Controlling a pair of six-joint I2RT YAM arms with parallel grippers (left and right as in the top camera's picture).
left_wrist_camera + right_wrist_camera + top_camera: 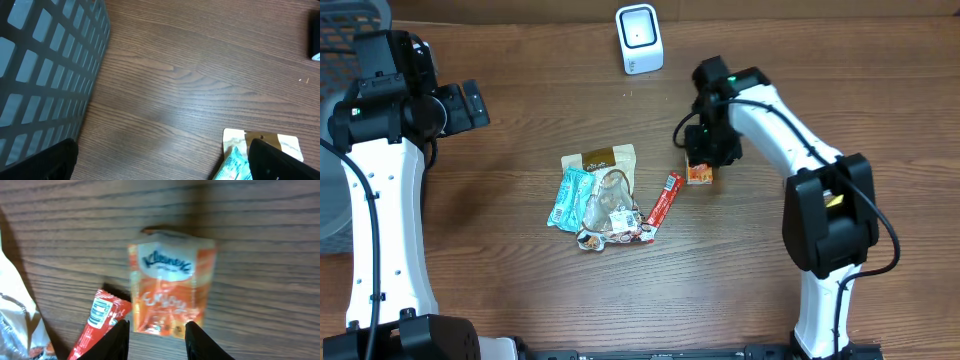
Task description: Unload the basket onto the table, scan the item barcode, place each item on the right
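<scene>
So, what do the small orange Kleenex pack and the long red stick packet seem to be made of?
The small orange Kleenex pack looks like thin plastic film, slightly glossy: wrinkled, with sheen. The long red stick packet seems glossy printed plastic or foil wrap: flat sealed end, printed barcode.

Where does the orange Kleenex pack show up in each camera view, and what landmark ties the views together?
Overhead: the Kleenex pack lies a little right of centre.
Left wrist: not in it.
Right wrist: the pack fills the middle of the picture, logo toward the top.
Shared landmark: the red snack stick, just left of the pack in the overhead view and at lower left in the right wrist view.
</scene>
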